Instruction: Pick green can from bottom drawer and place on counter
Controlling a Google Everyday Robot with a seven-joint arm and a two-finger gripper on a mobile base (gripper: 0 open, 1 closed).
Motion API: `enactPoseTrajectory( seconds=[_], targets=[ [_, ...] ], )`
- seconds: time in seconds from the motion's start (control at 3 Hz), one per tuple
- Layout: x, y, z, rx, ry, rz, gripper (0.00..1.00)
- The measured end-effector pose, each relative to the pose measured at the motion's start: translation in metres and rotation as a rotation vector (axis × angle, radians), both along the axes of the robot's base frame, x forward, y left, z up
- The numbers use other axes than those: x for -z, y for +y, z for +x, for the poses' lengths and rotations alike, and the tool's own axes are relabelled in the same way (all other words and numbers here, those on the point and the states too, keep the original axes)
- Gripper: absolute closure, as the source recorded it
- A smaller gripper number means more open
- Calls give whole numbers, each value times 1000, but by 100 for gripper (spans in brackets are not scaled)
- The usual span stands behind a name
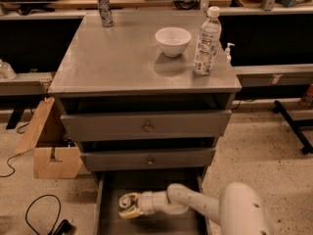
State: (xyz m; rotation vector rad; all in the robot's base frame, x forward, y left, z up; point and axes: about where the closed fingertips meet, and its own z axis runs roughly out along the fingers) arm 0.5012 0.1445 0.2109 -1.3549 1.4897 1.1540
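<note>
My gripper [128, 209] was at the green can [125, 200] in the bottom drawer [151, 182]; I couldn't tell whether it had hold.

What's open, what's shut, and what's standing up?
Bottom drawer: pulled open.
Knob drawers: shut.
Green can: in the bottom drawer, by the gripper.
Gripper: down in the bottom drawer, at the green can.
Bowl: upright on the counter.
Bottle: standing, cap on.
Silver can: standing.
</note>
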Motion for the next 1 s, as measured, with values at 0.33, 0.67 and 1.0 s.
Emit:
enactPoseTrajectory(
  seconds=[0.33, 0.67, 1.0],
  targets=[
    [-80, -59, 48, 192, -58, -56, 100],
    [-181, -134, 58, 392, -54, -121, 100],
    [-250, -146, 14, 392, 0, -132, 100]
  ],
)
